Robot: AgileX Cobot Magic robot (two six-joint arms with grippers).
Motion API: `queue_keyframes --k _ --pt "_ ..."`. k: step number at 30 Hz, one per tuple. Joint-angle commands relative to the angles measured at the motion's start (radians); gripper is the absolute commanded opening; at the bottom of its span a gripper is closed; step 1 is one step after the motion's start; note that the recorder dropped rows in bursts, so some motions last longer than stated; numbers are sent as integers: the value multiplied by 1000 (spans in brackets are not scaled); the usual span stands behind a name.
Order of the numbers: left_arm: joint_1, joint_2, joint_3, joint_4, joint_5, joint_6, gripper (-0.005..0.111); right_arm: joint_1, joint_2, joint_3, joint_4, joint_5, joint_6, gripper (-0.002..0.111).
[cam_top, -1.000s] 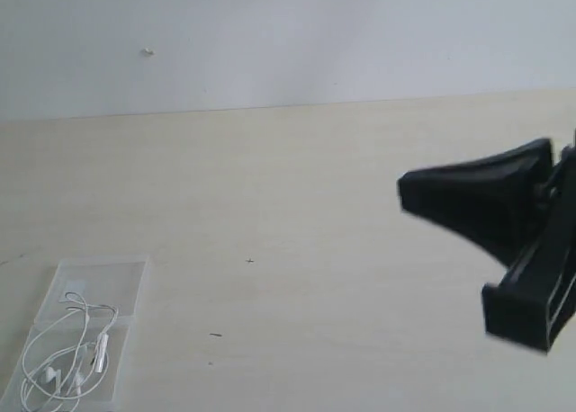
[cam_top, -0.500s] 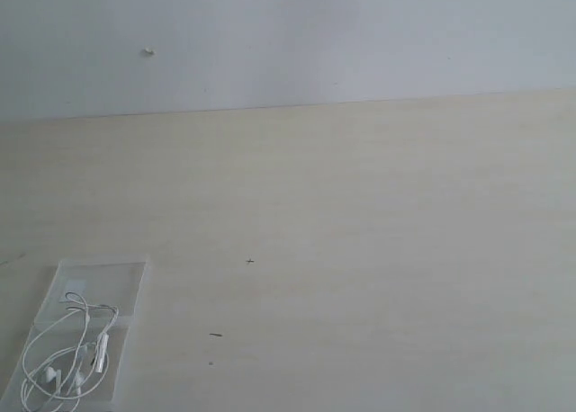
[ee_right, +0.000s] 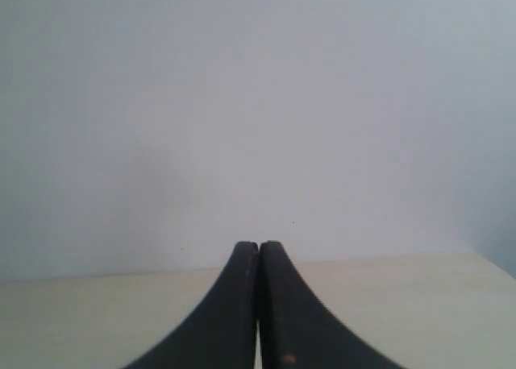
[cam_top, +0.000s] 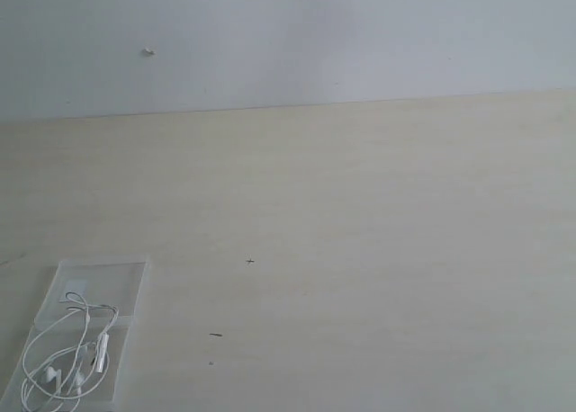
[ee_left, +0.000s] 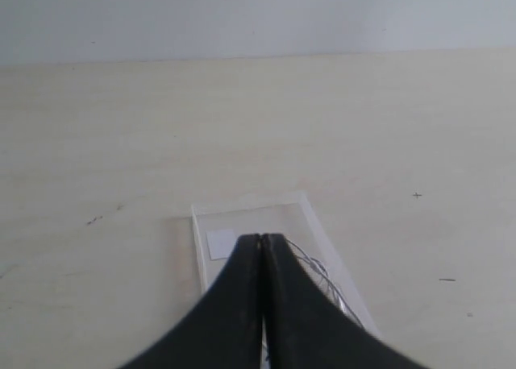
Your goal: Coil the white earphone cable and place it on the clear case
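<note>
- Lying in loose, thin loops, the white earphone cable [cam_top: 67, 353] rests on the clear case [cam_top: 126, 286], at the near left corner of the exterior view.
- The case is flat, transparent plastic in two rectangular halves, with a small white sticker [cam_top: 74, 288] on the far half; its near end is cut off by the frame's edge.
- The table [cam_top: 360, 250] is pale, matte and faintly grained, meeting a plain grey-white wall [cam_top: 315, 34] along a straight back edge.
- The left gripper [ee_left: 262, 238], smooth, black and tapering, points toward the case, jaws pressed together tip to tip.
- The right gripper [ee_right: 259, 245], jaws likewise pressed together, faces the wall.
- Right of the case, the tabletop stretches wide and flat.
</note>
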Motion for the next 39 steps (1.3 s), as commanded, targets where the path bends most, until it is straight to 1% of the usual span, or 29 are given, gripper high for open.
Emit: queue_keyframes --k 1,2,4,7,10,13,19,23,39 --pt "2 -4 0 -1 -5 -1 0 -7 -7 6 -352 61 228 0" --pt "2 -4 0 -1 -5 -1 0 -7 -7 6 -434 72 298 0" --pt "2 -4 0 -1 -5 -1 0 -7 -7 6 -510 85 390 0" --pt "2 -4 0 -1 -5 -1 0 -7 -7 6 -508 158 396 0" --pt "2 -4 0 -1 -5 -1 0 -7 -7 6 -490 267 388 0" --pt "2 -4 0 -1 -5 -1 0 -7 -7 6 -453 316 379 0" --pt "2 -4 0 -1 -5 -1 0 -7 -7 6 -423 316 379 0" --pt "2 -4 0 -1 -5 -1 0 -7 -7 6 -345 316 383 0" --pt "2 -4 0 -1 -5 -1 0 -7 -7 6 -343 316 383 0"
